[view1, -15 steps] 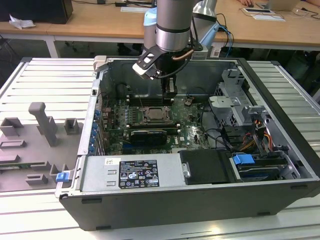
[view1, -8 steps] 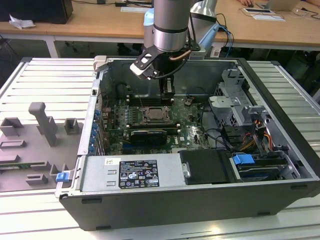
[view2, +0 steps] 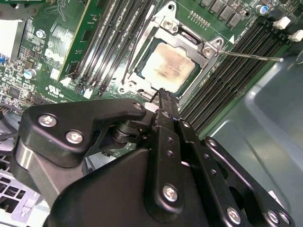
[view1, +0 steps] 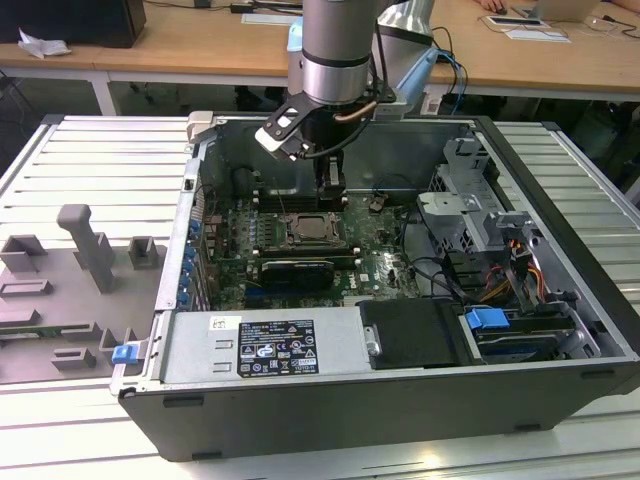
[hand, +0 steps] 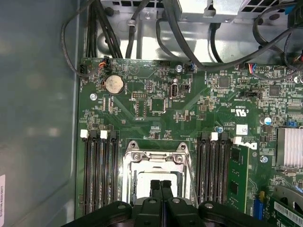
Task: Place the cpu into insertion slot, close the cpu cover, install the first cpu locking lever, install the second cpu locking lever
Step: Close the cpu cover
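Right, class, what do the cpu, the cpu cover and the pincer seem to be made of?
The cpu: a metal top, it seems, dull silvery-beige with smudges. The cpu cover: likely stamped steel, bright, catching glints. The pincer: matte black with silver screw heads; metal or hard plastic, hard to tell.

Straight above the cpu (view2: 168, 66) I have open air. Memory slots (hand: 100, 170) crowd both flanks, a thin locking lever (view2: 251, 56) sticks out across one bank, and the case wall (view2: 265, 123) stands near.
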You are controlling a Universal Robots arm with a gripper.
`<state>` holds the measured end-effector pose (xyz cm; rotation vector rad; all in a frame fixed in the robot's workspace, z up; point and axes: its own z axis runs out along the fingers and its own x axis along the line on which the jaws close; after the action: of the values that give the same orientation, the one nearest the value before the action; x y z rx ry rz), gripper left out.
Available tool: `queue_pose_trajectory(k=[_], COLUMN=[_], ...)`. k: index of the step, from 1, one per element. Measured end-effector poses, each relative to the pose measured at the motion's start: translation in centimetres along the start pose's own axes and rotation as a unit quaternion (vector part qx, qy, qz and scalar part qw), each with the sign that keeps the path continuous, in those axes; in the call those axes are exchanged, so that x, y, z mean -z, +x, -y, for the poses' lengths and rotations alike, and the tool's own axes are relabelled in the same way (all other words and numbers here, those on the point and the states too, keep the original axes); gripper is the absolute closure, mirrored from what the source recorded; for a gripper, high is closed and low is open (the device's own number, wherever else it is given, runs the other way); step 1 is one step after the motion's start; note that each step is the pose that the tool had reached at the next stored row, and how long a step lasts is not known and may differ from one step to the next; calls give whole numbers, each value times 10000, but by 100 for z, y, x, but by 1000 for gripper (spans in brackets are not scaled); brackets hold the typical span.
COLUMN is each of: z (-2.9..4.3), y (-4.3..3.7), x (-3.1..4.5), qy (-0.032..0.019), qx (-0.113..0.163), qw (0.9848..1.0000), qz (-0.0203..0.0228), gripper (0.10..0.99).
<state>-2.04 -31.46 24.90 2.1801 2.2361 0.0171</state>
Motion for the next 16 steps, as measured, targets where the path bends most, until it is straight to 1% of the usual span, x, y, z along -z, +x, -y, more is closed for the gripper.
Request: queue_pose_trajectory(k=[5,7,16], z=[17,42,76], y=[0,1,2], x=[-7,-17,-36], qy=[0,0,0], qx=[0,1,0], qw=[10000,10000,10000], qz=[0,-1,-1], gripper=[980,980,980])
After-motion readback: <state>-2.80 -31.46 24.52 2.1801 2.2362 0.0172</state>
